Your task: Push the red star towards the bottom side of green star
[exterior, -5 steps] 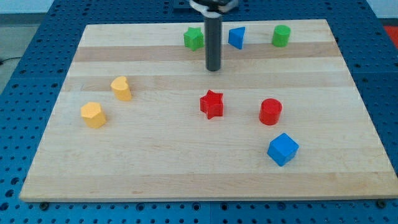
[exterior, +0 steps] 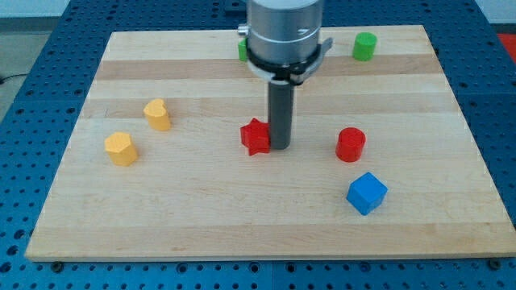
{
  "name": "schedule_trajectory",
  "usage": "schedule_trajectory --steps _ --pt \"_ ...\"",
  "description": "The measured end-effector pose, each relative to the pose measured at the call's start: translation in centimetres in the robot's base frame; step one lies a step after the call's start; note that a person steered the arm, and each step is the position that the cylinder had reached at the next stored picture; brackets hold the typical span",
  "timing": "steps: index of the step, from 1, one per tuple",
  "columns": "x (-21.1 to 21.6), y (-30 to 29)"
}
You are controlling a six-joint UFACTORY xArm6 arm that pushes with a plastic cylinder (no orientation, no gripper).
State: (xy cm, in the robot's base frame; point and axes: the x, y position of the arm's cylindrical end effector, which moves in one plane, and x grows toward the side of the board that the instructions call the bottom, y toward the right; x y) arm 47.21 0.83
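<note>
My tip (exterior: 280, 147) is down on the board (exterior: 201, 217), touching the right side of the red star (exterior: 255, 137). There is no pincer on this arm, only the rod (exterior: 280, 113), so nothing is grasped. The red star sits near the board's middle, a little left of centre. The green star (exterior: 242, 50) is at the view's top, almost wholly hidden behind the arm's grey body (exterior: 284, 32); I see only a green sliver. A green cylinder (exterior: 364, 46) stands at top right. A red cylinder (exterior: 351, 145) is to the tip's right, well apart, with a blue cube (exterior: 367, 193) below it. Two yellow blocks at left: a heart-like one (exterior: 158, 115) and a hexagonal one (exterior: 121, 149) below-left of it.
</note>
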Motion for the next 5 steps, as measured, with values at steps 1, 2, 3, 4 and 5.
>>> schedule_trajectory --steps 1,2,3,4,5 --pt "3.3 -0.8" --pt "3.0 -3.2" --pt "0.9 -3.2" --pt "-0.4 -3.3" --pt "-2.8 -2.7"
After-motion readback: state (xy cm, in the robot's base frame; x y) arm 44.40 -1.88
